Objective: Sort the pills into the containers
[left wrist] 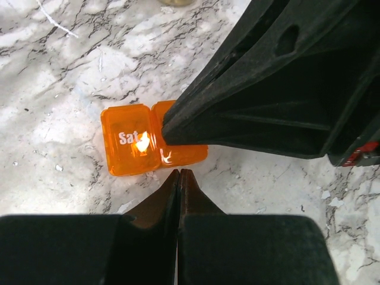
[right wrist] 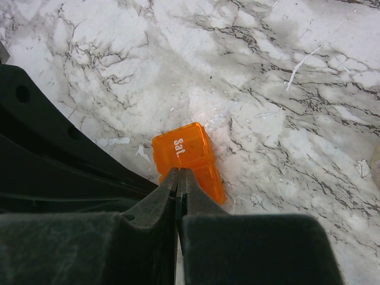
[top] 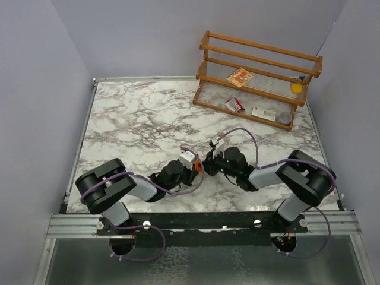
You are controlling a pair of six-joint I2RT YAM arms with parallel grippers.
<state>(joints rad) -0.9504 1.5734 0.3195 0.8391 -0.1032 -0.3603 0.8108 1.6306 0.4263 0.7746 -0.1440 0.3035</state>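
Observation:
A small orange box (left wrist: 133, 142) marked "Sat" lies flat on the marble, in two joined halves. It shows again in the right wrist view (right wrist: 183, 147) and as an orange speck between the arms (top: 200, 167). My left gripper (left wrist: 179, 173) is shut and empty, its tips just short of the box's near edge. My right gripper (right wrist: 180, 173) is also shut, with its tips resting on the seam between the halves. A tan round sliver (left wrist: 176, 2) sits at the top edge of the left wrist view; I cannot tell what it is. No pills are in view.
A wooden rack (top: 261, 65) stands at the back right. It holds red-and-white packets (top: 239, 77), a grey round tin (top: 285, 117) and a small yellow thing (top: 295, 88). Both arms meet low at the table's near middle.

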